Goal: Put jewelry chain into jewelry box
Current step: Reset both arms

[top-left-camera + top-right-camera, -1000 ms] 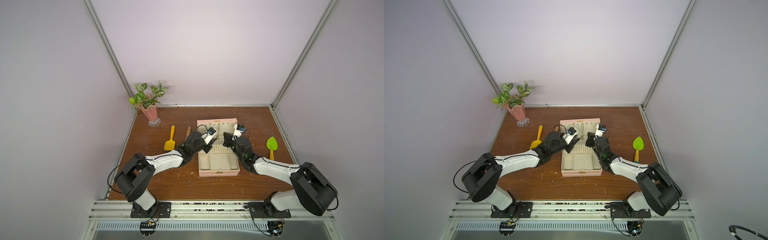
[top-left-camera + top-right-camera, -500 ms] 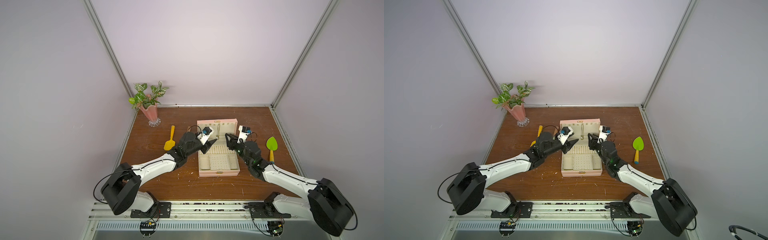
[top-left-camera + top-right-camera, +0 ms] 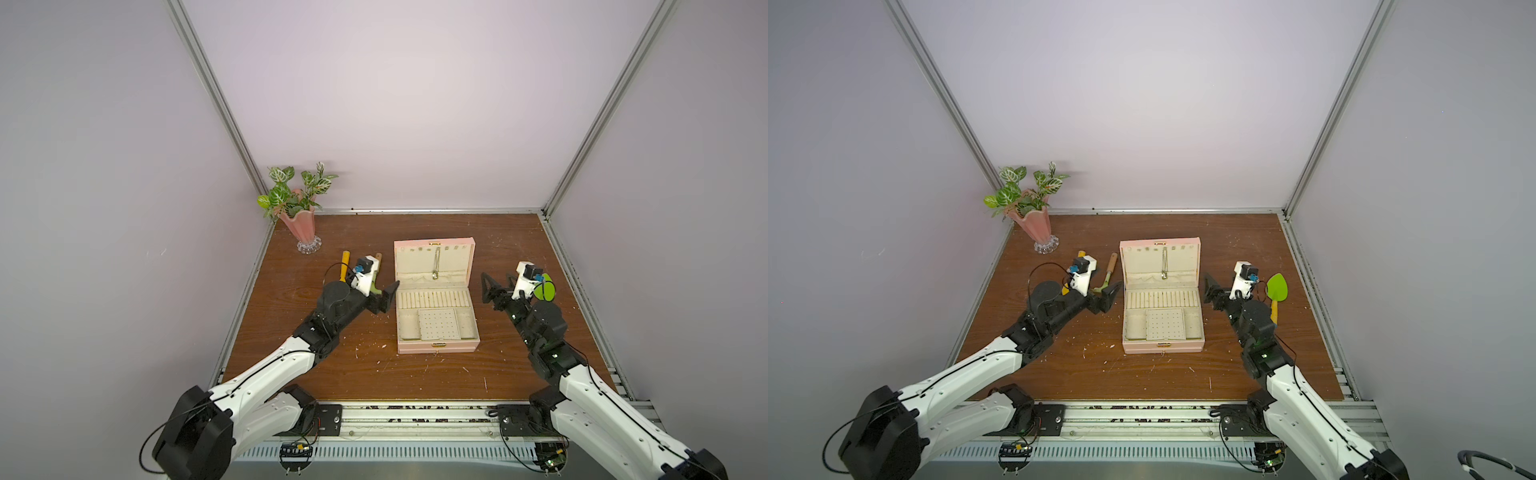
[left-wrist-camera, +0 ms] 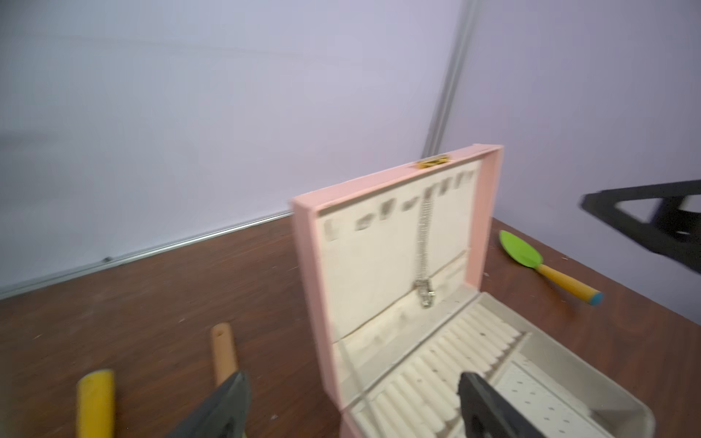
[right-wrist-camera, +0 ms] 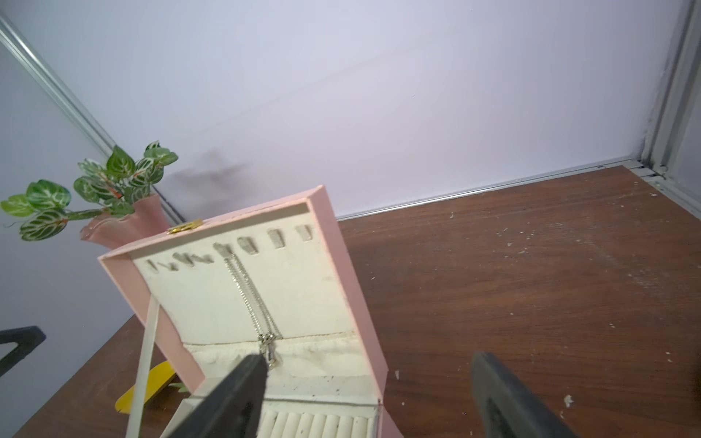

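Both jaws gape empty beside the jewelry box point(image 3: 436, 345); bumping its lid point(image 5: 315, 288) could shake the jewelry chain point(image 5: 250, 295) off its hook point(image 5: 222, 248).

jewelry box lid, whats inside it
The jewelry chain hangs doubled from a hook in the row along the lid's top, its clasp end over the gathered pocket. The pocket's contents are hidden by its fabric.

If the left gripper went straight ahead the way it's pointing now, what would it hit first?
Probably the jewelry box: the left gripper, jaws open, aims at the side edge of its raised lid near the hinge, though depth is unclear.
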Motion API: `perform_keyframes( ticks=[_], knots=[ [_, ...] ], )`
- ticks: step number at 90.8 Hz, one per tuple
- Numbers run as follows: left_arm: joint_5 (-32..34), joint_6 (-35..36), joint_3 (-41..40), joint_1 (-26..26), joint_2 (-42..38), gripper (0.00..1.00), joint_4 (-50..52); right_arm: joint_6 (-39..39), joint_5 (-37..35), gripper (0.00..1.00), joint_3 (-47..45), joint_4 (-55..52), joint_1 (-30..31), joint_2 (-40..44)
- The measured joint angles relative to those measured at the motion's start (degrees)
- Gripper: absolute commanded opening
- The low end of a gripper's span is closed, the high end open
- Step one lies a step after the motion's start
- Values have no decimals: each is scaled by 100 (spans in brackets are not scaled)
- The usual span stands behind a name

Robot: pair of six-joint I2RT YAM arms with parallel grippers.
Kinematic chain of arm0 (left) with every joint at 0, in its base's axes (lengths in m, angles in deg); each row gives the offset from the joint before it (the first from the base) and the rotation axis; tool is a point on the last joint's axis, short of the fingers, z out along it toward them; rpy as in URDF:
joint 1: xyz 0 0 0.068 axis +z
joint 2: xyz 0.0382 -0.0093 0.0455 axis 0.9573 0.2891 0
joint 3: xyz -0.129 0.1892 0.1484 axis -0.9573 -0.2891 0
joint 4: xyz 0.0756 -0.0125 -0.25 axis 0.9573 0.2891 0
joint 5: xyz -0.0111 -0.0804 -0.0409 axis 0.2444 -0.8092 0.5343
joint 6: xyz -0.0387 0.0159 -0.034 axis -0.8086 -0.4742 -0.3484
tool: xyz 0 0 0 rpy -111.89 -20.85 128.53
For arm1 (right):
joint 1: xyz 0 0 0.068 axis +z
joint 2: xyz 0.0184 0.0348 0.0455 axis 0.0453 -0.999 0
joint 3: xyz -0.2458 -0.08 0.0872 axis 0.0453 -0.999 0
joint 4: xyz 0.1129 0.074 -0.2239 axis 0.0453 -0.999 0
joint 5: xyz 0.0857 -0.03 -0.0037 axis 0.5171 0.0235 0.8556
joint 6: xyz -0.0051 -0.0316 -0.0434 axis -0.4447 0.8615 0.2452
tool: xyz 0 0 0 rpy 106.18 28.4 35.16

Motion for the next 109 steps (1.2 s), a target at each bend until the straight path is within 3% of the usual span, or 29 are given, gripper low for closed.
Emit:
perform_keyframes(
  ticks=[7, 21, 34, 51, 66, 77, 94, 109],
  knots=[
    [240, -190, -232, 732, -321, 100, 101, 120, 199, 98, -35, 17, -575, -4],
    [807, -409, -699, 1727, -723, 99, -101, 181, 404, 99, -315, 472, -1624, -348],
    [1132, -387, -1298, 2273, -227, 99, -997, 452, 337, 99, -866, 1478, -1847, -1054],
    [1362, -122, -2249, 2343, 1163, 99, -2750, 1016, 553, 99, -1309, 2938, -1847, -2238],
    [1213, 223, -2118, 2354, 1976, 99, -3941, 1419, 872, 99, -1305, 3744, -1812, -2577],
    [1019, 409, -1788, 2371, 3010, 99, -4673, 1596, 1012, 99, -1191, 3917, -1781, -2645],
    [1027, 413, -1543, 2435, 3112, 99, -4677, 1799, 949, 99, -1134, 3866, -1777, -2664],
    [1060, 385, -1519, 2452, 3112, 99, -4677, 1950, 953, 99, -1244, 4498, -1746, -3475]
  ],
)
